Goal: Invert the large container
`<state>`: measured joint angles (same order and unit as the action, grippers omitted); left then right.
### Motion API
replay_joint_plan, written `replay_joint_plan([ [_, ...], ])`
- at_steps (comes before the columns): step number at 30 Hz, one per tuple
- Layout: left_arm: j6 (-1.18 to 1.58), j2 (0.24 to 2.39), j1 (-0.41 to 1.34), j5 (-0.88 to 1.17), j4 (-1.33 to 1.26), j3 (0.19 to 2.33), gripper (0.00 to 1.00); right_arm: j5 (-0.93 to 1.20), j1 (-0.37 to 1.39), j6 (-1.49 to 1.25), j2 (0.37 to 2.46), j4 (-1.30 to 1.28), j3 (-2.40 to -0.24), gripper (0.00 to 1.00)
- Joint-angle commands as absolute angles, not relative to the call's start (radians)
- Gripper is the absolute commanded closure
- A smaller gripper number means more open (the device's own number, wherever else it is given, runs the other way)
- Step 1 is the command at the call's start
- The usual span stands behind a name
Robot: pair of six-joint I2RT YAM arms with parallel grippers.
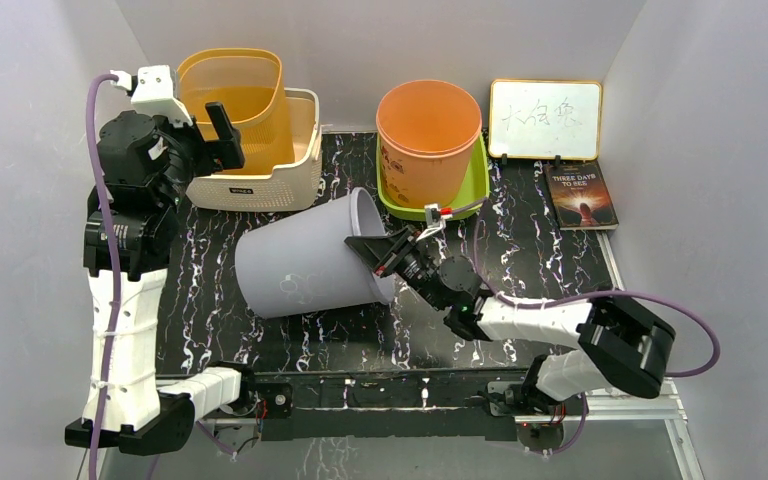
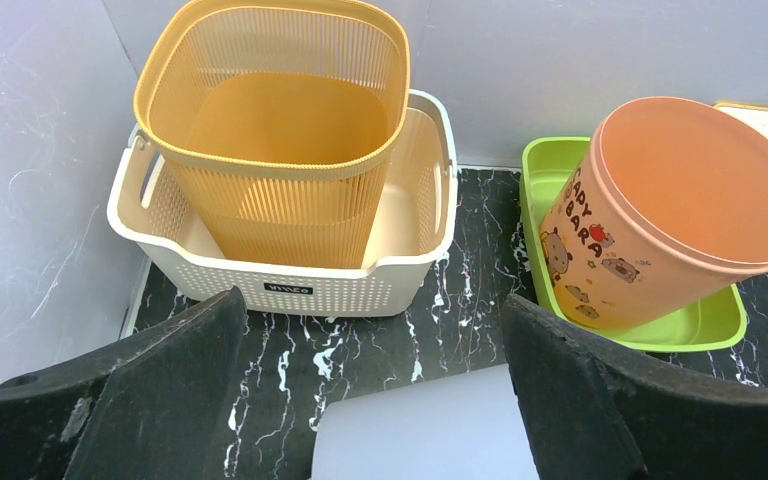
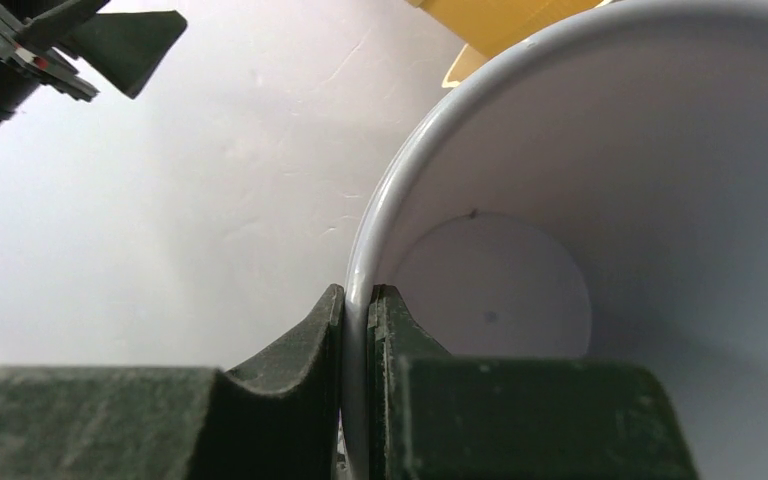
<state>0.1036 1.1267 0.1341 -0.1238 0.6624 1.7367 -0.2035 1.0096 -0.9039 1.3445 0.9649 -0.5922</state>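
The large grey container [image 1: 305, 260] lies tipped on its side in the middle of the black marble table, mouth toward the right. My right gripper [image 1: 380, 255] is shut on its rim; in the right wrist view the rim [image 3: 358, 290] is pinched between the two fingers, one inside and one outside the container. My left gripper [image 1: 222, 135] is open and empty, raised at the back left above the white basket. In the left wrist view its open gripper [image 2: 375, 390] frames a part of the grey container [image 2: 420, 430] below.
A white perforated basket [image 1: 300, 165] holding a yellow slatted bin [image 1: 240, 100] stands at the back left. An orange bucket [image 1: 428, 140] sits in a green tray [image 1: 480, 170] at the back middle. A whiteboard [image 1: 545, 120] and a book [image 1: 581, 197] lie at the back right.
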Motion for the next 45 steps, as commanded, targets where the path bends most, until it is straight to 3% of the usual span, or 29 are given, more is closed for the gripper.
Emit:
replay_joint_plan([
  [1,0.094,1.112,0.137,-0.131,0.653,1.733,0.02,-0.128,1.005,-1.059,1.395,1.223,-0.603,1.0],
  [9,0.094,1.135,0.138,-0.131,0.66,1.744,0.02,0.065,1.001,-1.353,1.677,1.548,-0.727,1.0],
  [22,0.089,1.16,0.138,-0.123,0.667,1.746,0.02,0.129,0.736,-1.665,1.913,1.815,-0.454,1.0],
  [32,0.084,1.151,0.138,-0.121,0.644,1.694,0.02,0.203,0.593,-1.5,1.828,1.696,-0.248,1.0],
  [35,0.084,1.147,0.138,-0.117,0.64,1.673,0.02,0.209,0.572,-1.432,1.792,1.616,-0.238,0.93],
  [37,0.083,1.141,0.137,-0.119,0.638,1.661,0.02,0.214,0.566,-1.374,1.758,1.533,-0.248,0.81],
  [41,0.077,1.128,0.137,-0.127,0.634,1.641,0.02,0.15,0.562,-1.205,1.616,1.198,-0.286,0.65],
  [43,0.075,1.124,0.137,-0.126,0.633,1.631,0.02,0.085,0.558,-1.135,1.55,1.052,-0.298,0.52],
  [45,0.076,1.119,0.137,-0.123,0.63,1.617,0.02,0.034,0.549,-1.068,1.487,0.942,-0.311,0.49],
])
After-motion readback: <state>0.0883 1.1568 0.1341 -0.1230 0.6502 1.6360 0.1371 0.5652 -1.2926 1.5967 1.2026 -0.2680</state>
